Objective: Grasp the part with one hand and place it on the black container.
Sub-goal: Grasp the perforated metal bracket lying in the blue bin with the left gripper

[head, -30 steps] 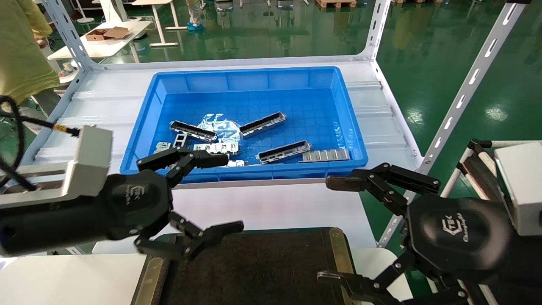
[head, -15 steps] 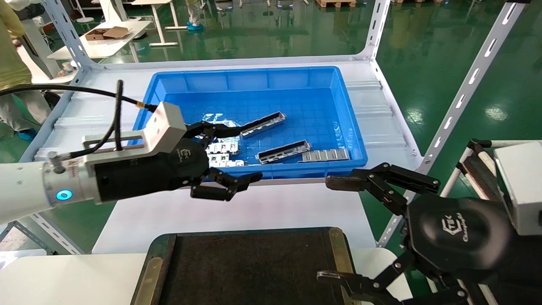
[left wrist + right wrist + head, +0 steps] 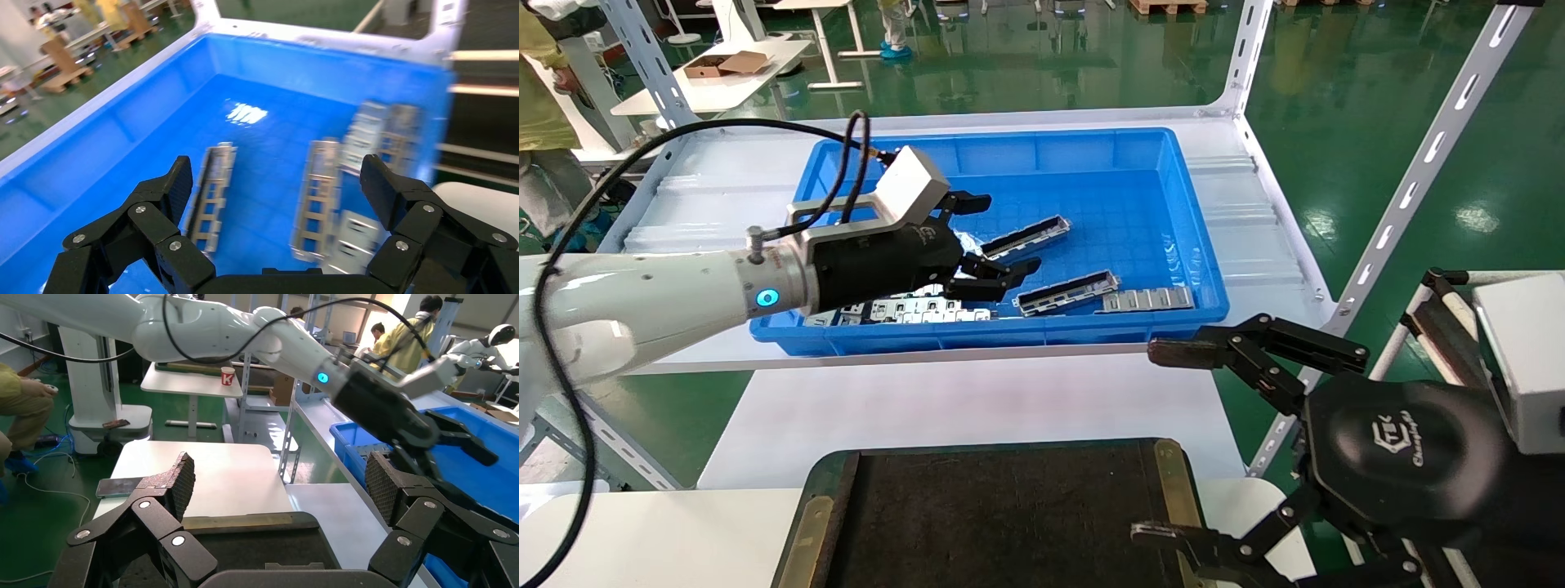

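Two grey channel-bar parts lie in the blue bin, one (image 3: 1026,237) toward the middle and one (image 3: 1066,292) nearer the front wall. My left gripper (image 3: 1001,235) hovers open and empty over the bin, its fingers astride the middle part. In the left wrist view it (image 3: 275,177) sits above two blurred bars (image 3: 211,196) (image 3: 318,196). The black container (image 3: 1009,514) with olive rim strips sits at the near edge, bare. My right gripper (image 3: 1156,445) is parked open at that tray's right corner. The right wrist view shows it (image 3: 278,478) above the tray (image 3: 257,539).
The blue bin (image 3: 1009,336) rests on a white shelf between slotted metal uprights (image 3: 1418,171). Flat silver plates (image 3: 1148,299) (image 3: 919,309) lie along its front wall. A white tabletop (image 3: 977,400) separates bin and tray. People stand at the far left.
My left arm swung from above the black container's left corner forward and down over the blue bin, staying open. The right arm has not moved.
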You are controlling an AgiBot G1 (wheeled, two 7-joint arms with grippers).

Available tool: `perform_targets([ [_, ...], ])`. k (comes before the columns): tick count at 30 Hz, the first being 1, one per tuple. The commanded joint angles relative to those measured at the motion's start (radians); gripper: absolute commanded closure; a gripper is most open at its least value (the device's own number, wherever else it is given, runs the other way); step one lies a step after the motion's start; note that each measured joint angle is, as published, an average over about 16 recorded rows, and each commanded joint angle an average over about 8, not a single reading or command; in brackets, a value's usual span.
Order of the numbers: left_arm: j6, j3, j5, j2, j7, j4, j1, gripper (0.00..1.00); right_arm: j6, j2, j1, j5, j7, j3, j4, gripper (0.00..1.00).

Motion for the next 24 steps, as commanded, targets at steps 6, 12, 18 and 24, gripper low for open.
perform_targets([
  [6,-0.108,0.005,0.027,0.114,0.086,0.208,-0.08,0.0,0.0,0.0,0.0,0.0,0.0,0.0,0.0,0.0],
  [12,-0.184,0.003,0.023,0.174,0.139,0.319,-0.111,0.0,0.0,0.0,0.0,0.0,0.0,0.0,0.0,0.0],
  [18,-0.227,0.014,0.009,0.192,0.144,0.35,-0.112,0.0,0.0,0.0,0.0,0.0,0.0,0.0,0.0,0.0],
  [24,-0.259,0.048,0.005,0.196,0.118,0.339,-0.097,0.0,0.0,0.0,0.0,0.0,0.0,0.0,0.0,0.0],
])
